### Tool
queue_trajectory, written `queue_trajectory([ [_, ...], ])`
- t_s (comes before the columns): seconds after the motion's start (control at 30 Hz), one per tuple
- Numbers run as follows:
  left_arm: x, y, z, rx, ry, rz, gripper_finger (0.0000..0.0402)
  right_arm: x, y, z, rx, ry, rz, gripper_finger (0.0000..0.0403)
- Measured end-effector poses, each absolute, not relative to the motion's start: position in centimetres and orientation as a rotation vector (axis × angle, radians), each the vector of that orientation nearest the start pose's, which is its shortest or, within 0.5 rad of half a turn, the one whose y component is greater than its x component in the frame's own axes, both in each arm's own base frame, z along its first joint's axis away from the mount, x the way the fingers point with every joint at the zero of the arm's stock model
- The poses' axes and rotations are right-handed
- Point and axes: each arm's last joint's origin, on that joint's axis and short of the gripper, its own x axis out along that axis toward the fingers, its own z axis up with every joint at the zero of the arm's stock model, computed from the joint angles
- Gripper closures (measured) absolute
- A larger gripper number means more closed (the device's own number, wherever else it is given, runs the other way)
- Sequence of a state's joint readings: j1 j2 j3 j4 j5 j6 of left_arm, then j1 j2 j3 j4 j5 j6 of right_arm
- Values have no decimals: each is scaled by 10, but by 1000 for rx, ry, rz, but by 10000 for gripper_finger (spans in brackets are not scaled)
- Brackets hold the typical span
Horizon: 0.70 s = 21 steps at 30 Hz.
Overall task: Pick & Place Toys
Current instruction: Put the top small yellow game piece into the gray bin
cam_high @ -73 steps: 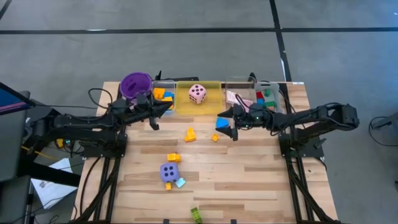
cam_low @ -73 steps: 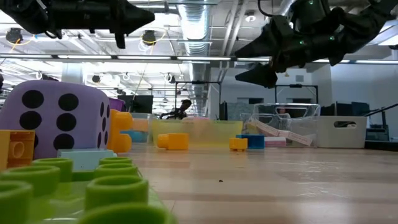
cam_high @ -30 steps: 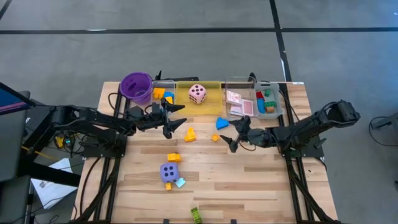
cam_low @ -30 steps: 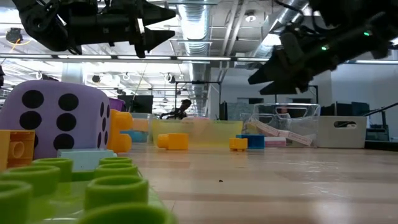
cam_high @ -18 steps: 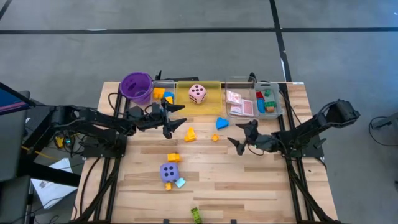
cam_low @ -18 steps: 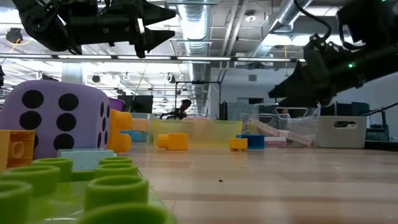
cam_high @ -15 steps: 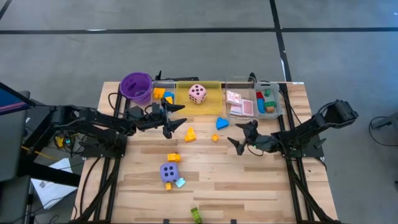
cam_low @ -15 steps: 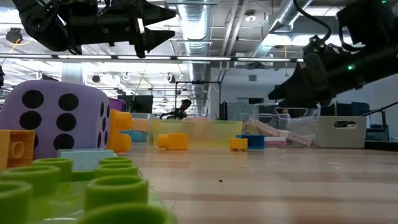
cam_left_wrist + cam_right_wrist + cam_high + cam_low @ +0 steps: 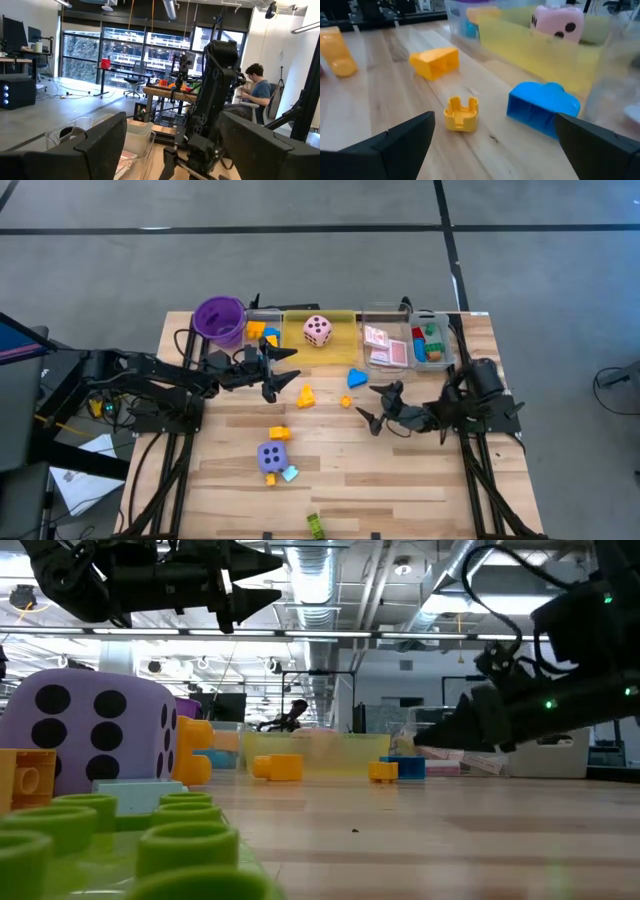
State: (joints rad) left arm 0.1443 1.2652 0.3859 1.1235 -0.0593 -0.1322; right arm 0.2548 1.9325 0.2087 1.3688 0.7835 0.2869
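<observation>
Approach w/ the right hand [image 9: 371,407]: it sits low over the wooden worktop [image 9: 400,470], fingers spread wide, nothing between them, aimed at the small yellow plastic block w/ notched top [image 9: 461,114]. I'd judge that block is your pick. It lies loose on the worktop, just beside the blue rounded plastic block [image 9: 543,107] and short of the translucent yellow tray [image 9: 540,50] holding the pink dotted die [image 9: 558,23]. Keep the wrist level, centre the fingers either side of the flat walls, not the notches, and drop fully before closing; the piece is small & prob. slides if nudged. Left hand [image 9: 287,367] waits raised near the yellow wedge-shaped plastic block [image 9: 305,395], also spread, holding nothing.
</observation>
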Motion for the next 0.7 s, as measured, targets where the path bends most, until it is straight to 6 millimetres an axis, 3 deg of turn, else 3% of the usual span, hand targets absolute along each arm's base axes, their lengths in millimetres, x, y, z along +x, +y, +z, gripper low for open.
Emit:
queue_trajectory([
  [0.3, 234, 36, 228, -121, -256, 186, 92, 236, 32, 51, 227, 263, -478, 3],
  [0.7, 234, 36, 227, -121, -243, 187, 92, 287, 32, 31, 141, 273, -472, 3],
])
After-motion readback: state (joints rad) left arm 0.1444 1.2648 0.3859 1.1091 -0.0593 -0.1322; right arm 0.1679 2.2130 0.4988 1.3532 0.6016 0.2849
